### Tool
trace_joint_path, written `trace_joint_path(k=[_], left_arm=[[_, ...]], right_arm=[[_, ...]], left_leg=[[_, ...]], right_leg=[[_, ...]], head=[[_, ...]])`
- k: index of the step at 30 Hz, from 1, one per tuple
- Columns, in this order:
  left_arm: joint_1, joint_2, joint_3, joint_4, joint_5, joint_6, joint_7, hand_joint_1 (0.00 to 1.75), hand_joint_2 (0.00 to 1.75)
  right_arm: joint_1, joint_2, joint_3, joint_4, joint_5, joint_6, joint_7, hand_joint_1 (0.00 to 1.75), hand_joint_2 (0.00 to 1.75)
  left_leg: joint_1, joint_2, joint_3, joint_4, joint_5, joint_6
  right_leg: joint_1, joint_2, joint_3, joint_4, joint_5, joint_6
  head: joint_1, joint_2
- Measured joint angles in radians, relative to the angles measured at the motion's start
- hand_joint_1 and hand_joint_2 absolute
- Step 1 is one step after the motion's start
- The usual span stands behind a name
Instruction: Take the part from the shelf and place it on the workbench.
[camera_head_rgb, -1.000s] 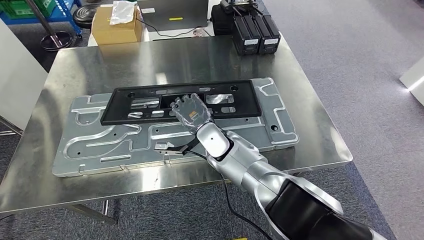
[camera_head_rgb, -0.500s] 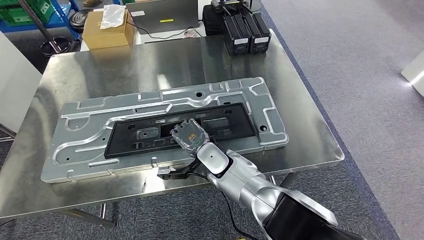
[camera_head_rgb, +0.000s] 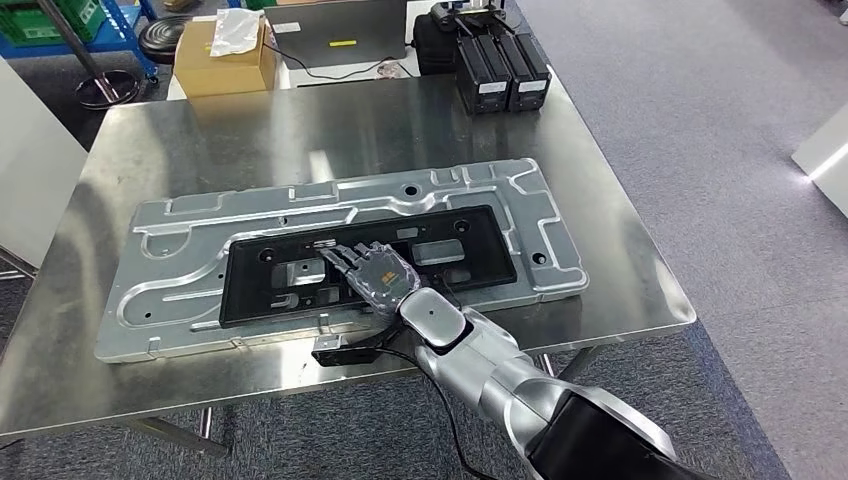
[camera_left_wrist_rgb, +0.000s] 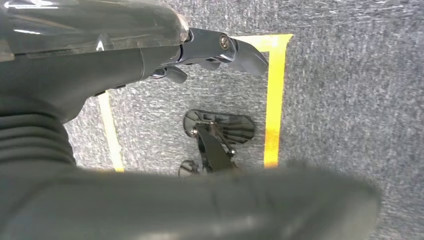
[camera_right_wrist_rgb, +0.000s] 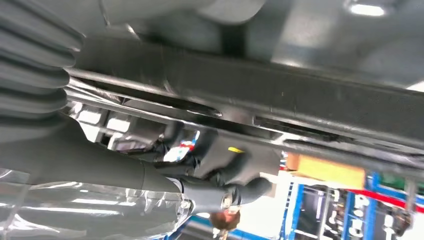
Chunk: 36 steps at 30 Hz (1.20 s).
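Note:
A long black frame part (camera_head_rgb: 470, 250) lies flat on a silver stamped metal plate (camera_head_rgb: 180, 225) on the steel workbench (camera_head_rgb: 250, 130). My right hand (camera_head_rgb: 375, 275) rests on the middle of the frame with its fingers stretched out over it, gripping nothing that I can see. In the right wrist view the frame (camera_right_wrist_rgb: 280, 95) runs close across the picture beside the hand's dark fingers (camera_right_wrist_rgb: 220, 195). My left hand (camera_left_wrist_rgb: 200, 45) hangs over the carpet and holds nothing.
At the far edge of the bench stand a cardboard box (camera_head_rgb: 225, 55), a grey laptop (camera_head_rgb: 340, 30) and black battery packs (camera_head_rgb: 505, 70). A white panel (camera_head_rgb: 30, 170) stands at the left. Yellow tape (camera_left_wrist_rgb: 274, 100) marks the floor.
The black frame came from the plate's far edge toward its near side with my right hand on it. The hand's fingers, curled half a second ago, now lie stretched out. The camera shifted slightly.

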Motion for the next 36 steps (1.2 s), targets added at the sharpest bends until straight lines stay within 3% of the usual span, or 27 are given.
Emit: trace_joint_path(k=[2, 3, 7, 9, 11, 12, 13, 14, 16, 18, 21, 23, 26, 27, 28, 29, 30, 32, 34, 36], left_arm=[[0.000, 0.000, 0.000, 0.000, 0.000, -0.002, -0.001, 0.00, 0.00], [-0.001, 0.000, 0.000, 0.000, -0.001, -0.002, 0.000, 0.00, 0.00], [-0.001, 0.000, 0.000, 0.000, -0.005, -0.001, 0.007, 0.00, 0.00], [-0.003, 0.000, 0.000, 0.000, -0.008, -0.001, 0.010, 0.00, 0.00], [-0.004, 0.000, 0.000, 0.000, -0.011, -0.001, 0.010, 0.00, 0.00], [-0.003, 0.000, 0.000, 0.000, -0.012, -0.001, 0.010, 0.00, 0.00], [-0.003, -0.001, 0.000, 0.000, -0.012, 0.000, 0.010, 0.00, 0.00], [-0.003, -0.001, 0.000, 0.000, -0.012, 0.001, 0.010, 0.00, 0.00], [-0.003, -0.001, 0.000, 0.000, -0.012, 0.004, 0.008, 0.00, 0.00], [-0.005, -0.001, 0.000, 0.000, -0.010, 0.006, 0.006, 0.00, 0.00], [-0.003, -0.002, 0.001, 0.000, -0.005, 0.006, 0.001, 0.00, 0.00], [-0.002, -0.006, 0.002, 0.000, 0.003, 0.005, -0.002, 0.00, 0.00], [-0.002, -0.014, 0.008, 0.000, 0.019, 0.000, -0.013, 0.00, 0.00], [-0.001, -0.017, 0.012, 0.000, 0.022, -0.002, -0.016, 0.00, 0.00], [0.001, -0.020, 0.015, 0.000, 0.024, -0.002, -0.017, 0.00, 0.00], [0.004, -0.023, 0.019, 0.000, 0.025, -0.002, -0.017, 0.00, 0.00], [0.006, -0.026, 0.023, 0.000, 0.026, -0.001, -0.017, 0.00, 0.00], [0.009, -0.033, 0.027, 0.000, 0.027, -0.001, -0.019, 0.00, 0.00], [0.012, -0.037, 0.030, 0.000, 0.026, -0.005, -0.021, 0.00, 0.00], [0.017, -0.041, 0.032, 0.000, 0.023, -0.010, -0.024, 0.00, 0.00]], right_arm=[[0.000, 0.001, -0.027, -0.005, -0.048, -0.012, -0.042, 0.00, 0.00], [0.000, 0.002, -0.042, -0.008, -0.071, -0.021, -0.062, 0.00, 0.00], [0.002, 0.006, -0.108, -0.031, -0.142, -0.050, -0.131, 0.00, 0.00], [0.002, 0.012, -0.133, -0.048, -0.176, -0.061, -0.165, 0.00, 0.00], [0.005, 0.017, -0.154, -0.062, -0.219, -0.075, -0.206, 0.00, 0.00], [0.009, 0.018, -0.165, -0.068, -0.246, -0.083, -0.231, 0.00, 0.00], [0.013, 0.019, -0.177, -0.076, -0.277, -0.090, -0.259, 0.00, 0.00], [0.017, 0.020, -0.190, -0.086, -0.307, -0.096, -0.286, 0.00, 0.00], [0.022, 0.024, -0.219, -0.112, -0.389, -0.103, -0.353, 0.00, 0.00], [0.035, 0.026, -0.253, -0.156, -0.521, -0.102, -0.425, 0.00, 0.00], [0.081, 0.020, -0.299, -0.284, -0.772, -0.092, -0.478, 0.00, 0.00], [0.117, 0.002, -0.310, -0.400, -0.911, -0.089, -0.483, 0.00, 0.00], [0.192, -0.043, -0.328, -0.631, -1.117, -0.075, -0.489, 0.00, 0.00], [0.228, -0.062, -0.342, -0.730, -1.172, -0.055, -0.490, 0.00, 0.00], [0.267, -0.080, -0.358, -0.831, -1.208, -0.030, -0.491, 0.00, 0.00], [0.304, -0.097, -0.376, -0.937, -1.230, -0.004, -0.492, 0.00, 0.00], [0.338, -0.115, -0.394, -1.045, -1.240, 0.021, -0.493, 0.00, 0.00], [0.393, -0.150, -0.423, -1.218, -1.233, 0.054, -0.493, 0.00, 0.00], [0.467, -0.193, -0.445, -1.380, -1.223, 0.081, -0.494, 0.00, 0.00], [0.538, -0.232, -0.459, -1.509, -1.215, 0.099, -0.493, 0.00, 0.00]], left_leg=[[-0.002, -0.001, -0.002, 0.007, -0.005, -0.009], [-0.004, -0.002, -0.003, 0.010, -0.006, -0.015], [-0.001, -0.002, -0.009, 0.017, -0.015, -0.040], [0.001, -0.001, -0.038, 0.088, -0.062, -0.047], [0.002, -0.001, -0.098, 0.224, -0.125, -0.050], [0.002, -0.001, -0.122, 0.277, -0.142, -0.050], [0.002, -0.001, -0.131, 0.297, -0.141, -0.050], [0.002, -0.001, -0.119, 0.273, -0.119, -0.048], [0.000, -0.001, -0.055, 0.141, -0.053, -0.039], [-0.005, -0.001, -0.003, 0.033, -0.019, -0.030], [-0.009, -0.003, 0.006, 0.009, -0.017, -0.018], [-0.005, -0.001, 0.010, 0.000, -0.010, -0.007], [-0.003, 0.001, 0.012, -0.004, -0.007, 0.005], [-0.004, 0.000, 0.012, -0.002, -0.007, 0.007], [-0.004, -0.001, 0.011, 0.000, -0.007, 0.008], [-0.004, -0.002, 0.009, 0.003, -0.007, 0.008], [-0.004, -0.003, 0.008, 0.007, -0.009, 0.007], [-0.005, -0.005, 0.005, 0.017, -0.015, 0.002], [-0.008, -0.009, 0.002, 0.023, -0.019, -0.006], [-0.008, -0.010, 0.000, 0.023, -0.019, -0.016]], right_leg=[[0.001, -0.002, 0.062, -0.124, 0.047, -0.006], [0.002, -0.002, 0.077, -0.158, 0.055, -0.010], [0.006, 0.001, 0.080, -0.176, 0.061, -0.036], [0.003, 0.000, 0.082, -0.181, 0.065, -0.047], [0.006, 0.000, 0.081, -0.181, 0.064, -0.052], [0.009, 0.000, 0.081, -0.180, 0.064, -0.053], [0.010, 0.000, 0.081, -0.180, 0.064, -0.053], [0.012, 0.001, 0.081, -0.179, 0.063, -0.053], [0.014, 0.002, 0.083, -0.179, 0.062, -0.052], [0.017, 0.002, 0.082, -0.177, 0.062, -0.046], [0.017, 0.001, 0.078, -0.177, 0.064, -0.032], [0.017, 0.001, 0.068, -0.152, 0.044, -0.020], [0.012, 0.001, -0.003, 0.005, -0.042, -0.005], [0.010, 0.001, -0.030, 0.059, -0.063, -0.003], [0.008, 0.001, -0.043, 0.085, -0.067, -0.001], [0.006, 0.000, -0.039, 0.076, -0.053, 0.000], [0.005, 0.000, -0.016, 0.030, -0.023, 0.000], [0.005, -0.002, 0.050, -0.098, 0.034, -0.004], [0.009, -0.003, 0.083, -0.163, 0.053, -0.009], [0.010, -0.001, 0.082, -0.168, 0.057, -0.020]], head=[[0.000, 0.000], [0.000, 0.000], [0.000, 0.000], [-0.001, 0.000], [-0.001, 0.000], [-0.001, 0.000], [-0.001, 0.000], [-0.001, 0.000], [-0.001, 0.000], [-0.001, 0.000], [-0.001, 0.000], [-0.001, 0.000], [0.000, 0.000], [0.000, 0.000], [0.000, 0.000], [0.000, 0.000], [0.000, 0.000], [0.000, 0.000], [0.000, 0.000], [0.000, 0.000]])
